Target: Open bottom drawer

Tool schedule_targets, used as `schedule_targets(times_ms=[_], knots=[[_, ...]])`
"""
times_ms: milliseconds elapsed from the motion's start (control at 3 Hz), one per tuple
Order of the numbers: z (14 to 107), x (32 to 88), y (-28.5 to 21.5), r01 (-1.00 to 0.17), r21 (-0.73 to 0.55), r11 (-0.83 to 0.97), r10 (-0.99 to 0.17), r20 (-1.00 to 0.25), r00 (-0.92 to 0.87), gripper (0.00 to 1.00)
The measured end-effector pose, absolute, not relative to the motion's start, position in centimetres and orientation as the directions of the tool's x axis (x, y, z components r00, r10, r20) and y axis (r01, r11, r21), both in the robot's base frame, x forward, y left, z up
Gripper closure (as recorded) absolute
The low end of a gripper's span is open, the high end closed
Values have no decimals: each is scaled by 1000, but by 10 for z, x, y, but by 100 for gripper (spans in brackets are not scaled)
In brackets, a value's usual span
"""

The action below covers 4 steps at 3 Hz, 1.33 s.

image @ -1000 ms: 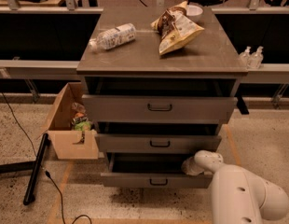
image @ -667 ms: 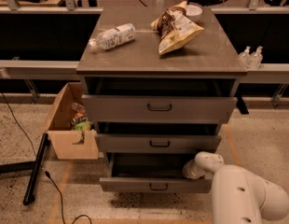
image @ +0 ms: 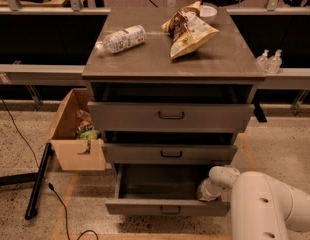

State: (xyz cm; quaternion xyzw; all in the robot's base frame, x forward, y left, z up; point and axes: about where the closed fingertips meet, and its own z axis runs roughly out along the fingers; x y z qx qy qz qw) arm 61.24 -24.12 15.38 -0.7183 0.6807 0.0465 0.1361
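Note:
The bottom drawer (image: 167,207) is the lowest grey drawer of the cabinet (image: 172,59). It stands pulled well out, its dark inside showing, with a small black loop handle (image: 170,212) at the centre of its front. The gripper (image: 207,191) is at the end of my white arm (image: 267,206), reaching into the drawer's right side just behind the front panel. The fingertips are visible inside the drawer. The middle drawer (image: 170,153) and the top drawer (image: 171,116) are each pulled out a little.
A plastic bottle (image: 121,39), a snack bag (image: 189,30) and a white bowl (image: 208,10) lie on the cabinet top. An open cardboard box (image: 75,134) with items stands on the floor at left, beside a black pole (image: 39,180) and cable. Two small bottles (image: 269,61) stand on the rail at right.
The bottom drawer has slid further out toward me, and the gripper with the arm has moved back with it.

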Motion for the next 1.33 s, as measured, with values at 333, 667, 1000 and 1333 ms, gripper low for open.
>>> schedule_targets(times_ms=[333,667,1000,1333], knots=[[149,575,-220,-999,-37,-12,-955,-294,22,100],[147,545,-198,-999,44,5,-944,-330,-20,100],[150,529,-189,-997,79,7,-941,-337,-33,100],[153,512,-183,-994,109,5,-941,-337,-42,100]])
